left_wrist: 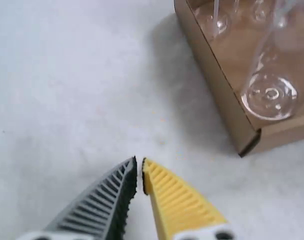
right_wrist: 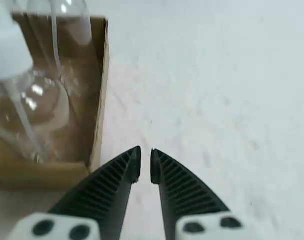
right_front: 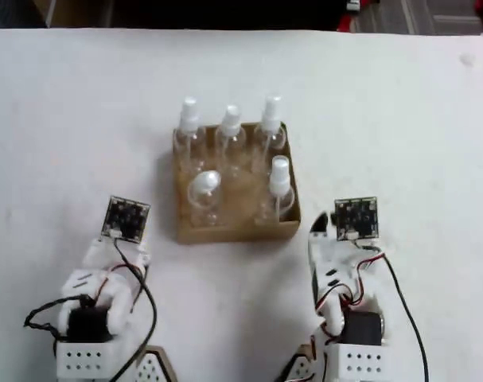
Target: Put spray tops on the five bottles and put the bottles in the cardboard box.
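A cardboard box [right_front: 237, 233] sits mid-table and holds five clear bottles with white spray tops. Three stand along its far side [right_front: 188, 127] [right_front: 230, 131] [right_front: 270, 127]. A fourth bottle [right_front: 279, 187] stands at the near right, and a fifth bottle [right_front: 204, 195] at the near left. My left gripper [left_wrist: 139, 165] is shut and empty over bare table, short of the box corner [left_wrist: 244, 145]. My right gripper [right_wrist: 145, 156] is shut and empty beside the box wall [right_wrist: 99, 90], with a bottle [right_wrist: 36, 105] just inside it.
The left arm [right_front: 98, 278] and the right arm [right_front: 340, 270] are drawn back at the near edge, on either side of the box. White tabletop [right_front: 400, 119] lies open all around. The table's far edge borders a dark floor.
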`<action>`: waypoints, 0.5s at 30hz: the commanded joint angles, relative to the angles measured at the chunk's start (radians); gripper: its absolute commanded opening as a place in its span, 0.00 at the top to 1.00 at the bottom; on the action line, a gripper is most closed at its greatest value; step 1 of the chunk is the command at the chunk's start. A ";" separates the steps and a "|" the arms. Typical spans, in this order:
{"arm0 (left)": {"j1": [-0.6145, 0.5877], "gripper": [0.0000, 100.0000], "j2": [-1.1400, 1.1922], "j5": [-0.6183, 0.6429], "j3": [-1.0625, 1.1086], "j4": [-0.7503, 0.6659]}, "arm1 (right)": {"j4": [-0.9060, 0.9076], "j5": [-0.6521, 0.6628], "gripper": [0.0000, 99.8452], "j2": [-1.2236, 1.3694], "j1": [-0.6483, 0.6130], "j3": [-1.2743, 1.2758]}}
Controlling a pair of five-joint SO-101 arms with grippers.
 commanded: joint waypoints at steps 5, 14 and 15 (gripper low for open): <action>-0.004 0.97 0.004 0.017 0.002 0.186 | 0.354 -0.008 0.98 -0.008 0.010 0.008; -0.004 0.97 0.004 0.017 0.002 0.186 | 0.438 0.000 0.98 -0.007 0.012 0.008; -0.004 0.97 0.004 0.017 0.002 0.186 | 0.441 0.000 0.98 -0.008 0.010 0.008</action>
